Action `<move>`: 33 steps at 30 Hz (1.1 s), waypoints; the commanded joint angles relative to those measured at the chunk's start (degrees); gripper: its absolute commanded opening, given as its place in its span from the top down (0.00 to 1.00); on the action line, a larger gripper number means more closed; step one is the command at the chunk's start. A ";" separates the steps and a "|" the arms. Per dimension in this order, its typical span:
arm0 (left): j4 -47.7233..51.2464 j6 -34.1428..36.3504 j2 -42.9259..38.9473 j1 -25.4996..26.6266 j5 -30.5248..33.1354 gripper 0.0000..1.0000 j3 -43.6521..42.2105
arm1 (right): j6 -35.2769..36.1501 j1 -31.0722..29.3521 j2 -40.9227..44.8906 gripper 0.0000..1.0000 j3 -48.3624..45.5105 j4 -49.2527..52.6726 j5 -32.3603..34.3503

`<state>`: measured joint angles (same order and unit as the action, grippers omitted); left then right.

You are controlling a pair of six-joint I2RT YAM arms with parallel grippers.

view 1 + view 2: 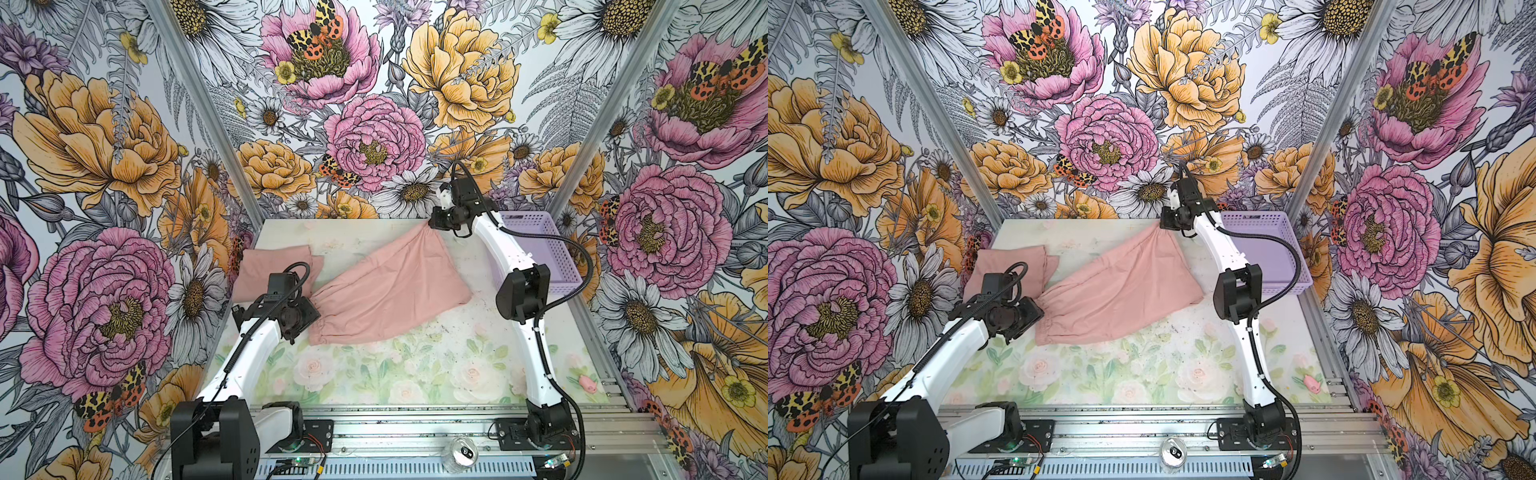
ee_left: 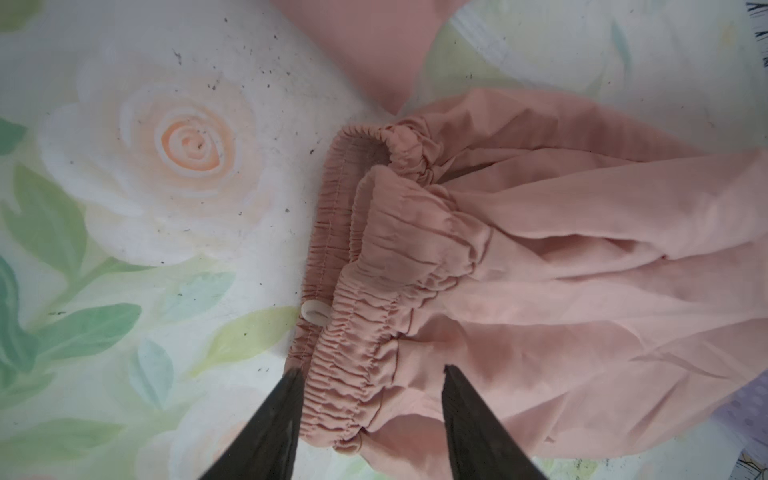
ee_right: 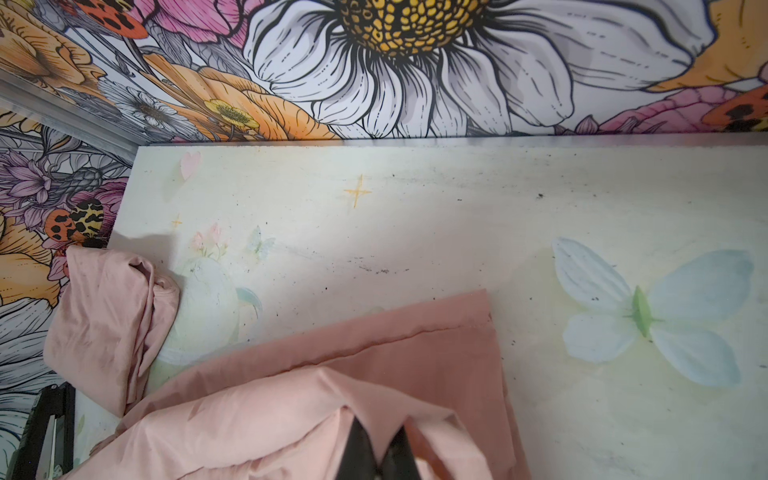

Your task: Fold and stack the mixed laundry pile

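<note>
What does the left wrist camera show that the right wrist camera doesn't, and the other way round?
Left wrist only: the elastic waistband of the dusty-pink shorts, a small white piece on it, a painted rose, and the left gripper open over the waistband.
Right wrist only: the flowered back wall, a painted butterfly, and the right gripper shut on the shorts' other end.
Both: the shorts, the table, and a second pink garment, blurred at the frame's edge in the left wrist view.
</note>
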<state>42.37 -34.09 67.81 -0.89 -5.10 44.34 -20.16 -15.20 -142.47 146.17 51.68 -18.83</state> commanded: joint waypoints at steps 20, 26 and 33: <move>-6.86 5.96 19.69 -2.30 1.83 0.47 10.15 | -1.93 -0.44 -7.71 0.60 6.00 -2.90 2.92; -6.24 5.26 16.77 -1.04 2.62 0.43 11.91 | 1.30 -0.71 0.67 0.46 -1.95 -2.90 7.08; -4.06 6.46 18.51 1.41 2.59 0.43 14.78 | 5.77 -3.16 8.88 0.46 -18.47 -2.89 6.57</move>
<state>37.47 -28.47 85.89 -0.21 -3.60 57.65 -17.58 -16.40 -137.12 132.09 49.19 -13.34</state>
